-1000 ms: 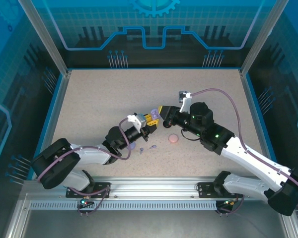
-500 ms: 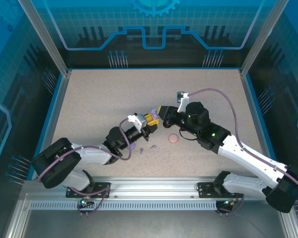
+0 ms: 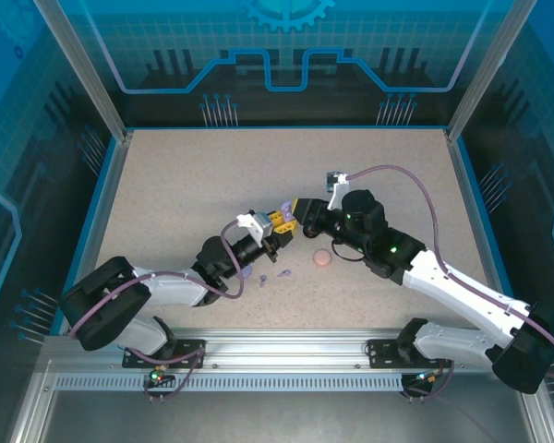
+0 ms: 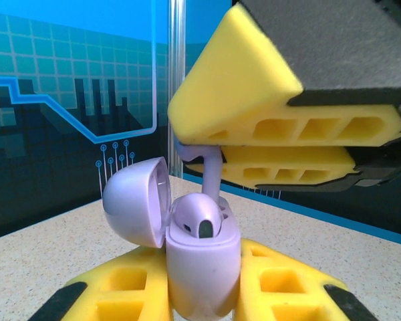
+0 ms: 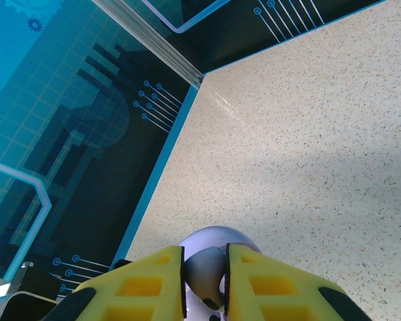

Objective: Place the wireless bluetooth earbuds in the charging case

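Yellow ribbed fingers of the left gripper (image 4: 200, 297) sit at the bottom of the left wrist view, clamped on the base of the lavender charging case (image 4: 204, 267). The case stands upright with its lid (image 4: 137, 200) swung open to the left. A seated earbud (image 4: 200, 217) rests in the case's mouth. Just above it, the right gripper (image 4: 200, 146) reaches in from the upper right, its fingers pressed together on the head of a held earbud (image 4: 212, 170). This one hangs down behind the seated earbud, and its lower end is hidden, so it may or may not be touching the case.

In the top view, a first loose earbud (image 3: 261, 278) and a second loose earbud (image 3: 283, 273) lie on the speckled table (image 3: 185, 185) below centre. A pink round case (image 3: 323, 257) lies to their right. Farther up, the two grippers meet tip to tip at the frame's centre.
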Motion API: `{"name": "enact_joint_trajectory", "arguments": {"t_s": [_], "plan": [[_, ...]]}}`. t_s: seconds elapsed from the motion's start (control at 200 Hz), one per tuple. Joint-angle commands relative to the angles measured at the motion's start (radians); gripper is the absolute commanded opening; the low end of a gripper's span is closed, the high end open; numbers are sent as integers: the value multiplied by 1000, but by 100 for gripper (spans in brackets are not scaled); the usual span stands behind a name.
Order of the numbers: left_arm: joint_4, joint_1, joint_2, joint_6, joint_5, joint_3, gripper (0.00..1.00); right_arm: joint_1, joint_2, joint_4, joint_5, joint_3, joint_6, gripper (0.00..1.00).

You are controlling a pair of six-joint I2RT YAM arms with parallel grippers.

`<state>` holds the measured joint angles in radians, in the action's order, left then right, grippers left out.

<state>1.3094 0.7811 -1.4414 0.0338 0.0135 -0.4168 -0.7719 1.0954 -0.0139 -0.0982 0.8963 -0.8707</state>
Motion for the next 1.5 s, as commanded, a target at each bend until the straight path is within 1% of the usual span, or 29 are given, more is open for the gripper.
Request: {"name": "enact_joint_trajectory", "arguments": {"t_s": [0.0, 0.215, 0.65, 1.046, 1.211, 1.321, 1.401, 1.461, 1.496], "plan": [[54, 7, -8, 20, -19, -22, 3, -10, 15, 17, -11, -8, 17, 20], [60, 7, -8, 21, -29, -23, 3, -13, 12, 10, 2, -11, 11, 20], [64, 8, -16, 21, -34, -20, 3, -16, 6, -11, 0, -11, 19, 25], [71, 8, -31, 20, -34, -18, 3, -16, -31, -77, -23, 25, 69, 37], [73, 8, -28, 19, -31, -12, 3, -6, -62, -138, -37, 51, 121, 47], [73, 8, -11, 19, -19, -1, 3, 24, -88, -226, -21, 86, 198, 58], [50, 8, 9, 17, -5, 5, 4, 64, -102, -282, 50, 109, 268, 68], [28, 9, 27, 13, 12, 8, 0, 104, -106, -300, 154, 119, 328, 78], [17, 7, 38, 11, 28, 10, 0, 129, -106, -317, 207, 124, 352, 83]]}}
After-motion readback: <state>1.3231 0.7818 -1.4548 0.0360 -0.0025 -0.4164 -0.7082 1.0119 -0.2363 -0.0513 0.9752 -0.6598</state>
